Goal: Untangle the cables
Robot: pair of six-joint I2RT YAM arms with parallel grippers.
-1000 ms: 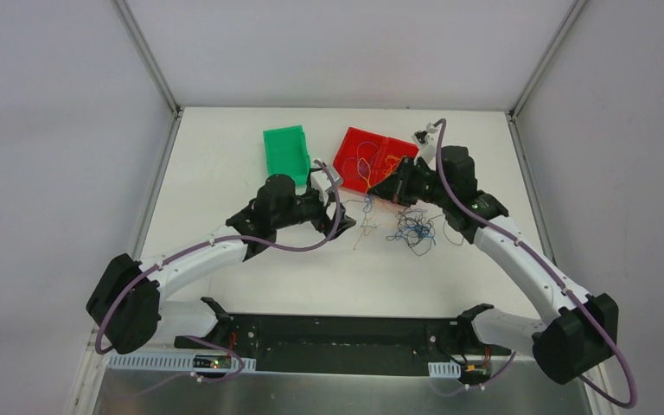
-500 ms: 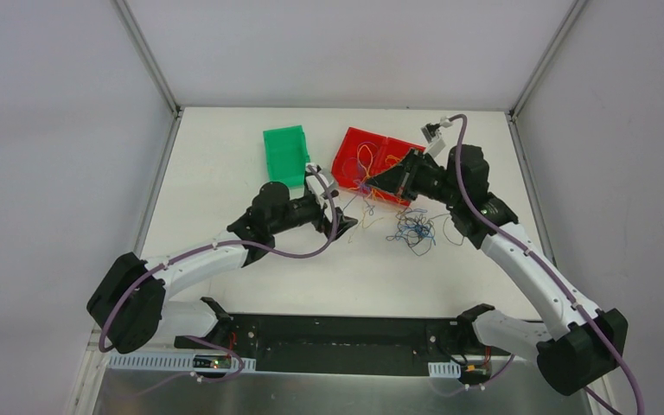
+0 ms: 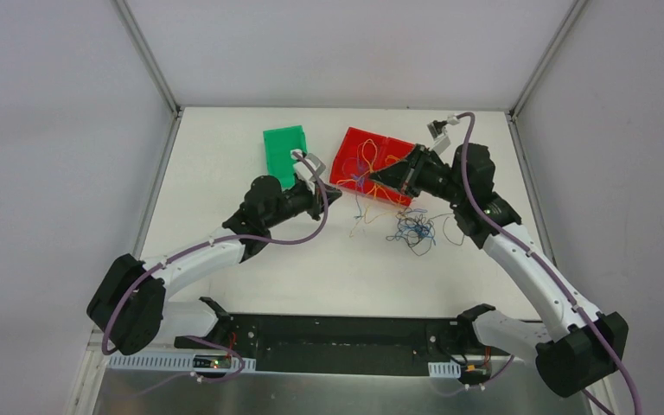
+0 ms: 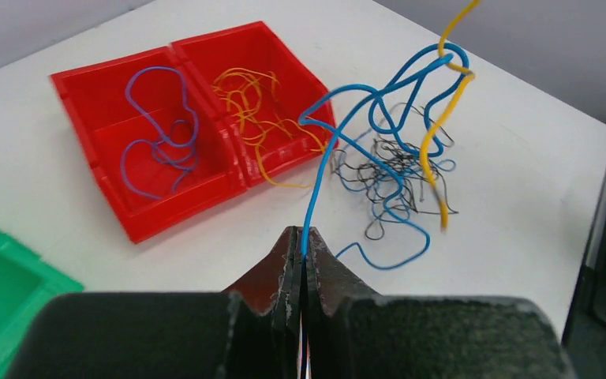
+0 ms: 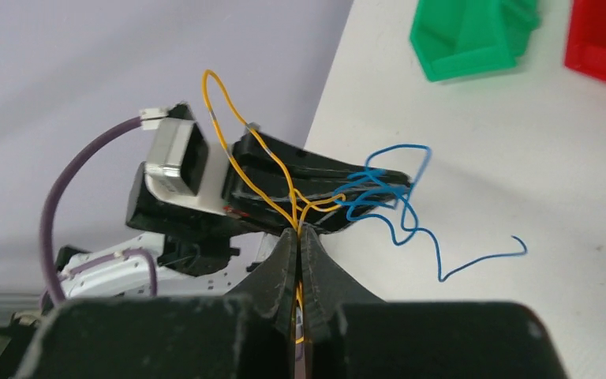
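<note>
My left gripper [image 4: 303,237] is shut on the end of a blue cable [image 4: 379,103], which rises from the jaws and loops around a yellow cable [image 4: 442,118]. That yellow cable [image 5: 272,170] is pinched in my right gripper [image 5: 298,230], which is also shut. The two grippers face each other a short way apart above the table, the left gripper [image 3: 337,194] beside the right gripper [image 3: 368,181]. The blue cable [image 5: 410,225] hangs between them. A loose pile of dark and blue cables [image 3: 413,229] lies on the table below the right arm.
A red two-part tray [image 3: 346,147] stands at the back. It holds a blue-purple wire [image 4: 162,134] in one compartment and yellow wires [image 4: 252,103] in the other. A green bin [image 3: 284,154] sits left of it. The enclosure walls stand on both sides.
My left gripper was open and has shut on the blue cable, moving only a little. The right gripper has lifted the yellow cable.
</note>
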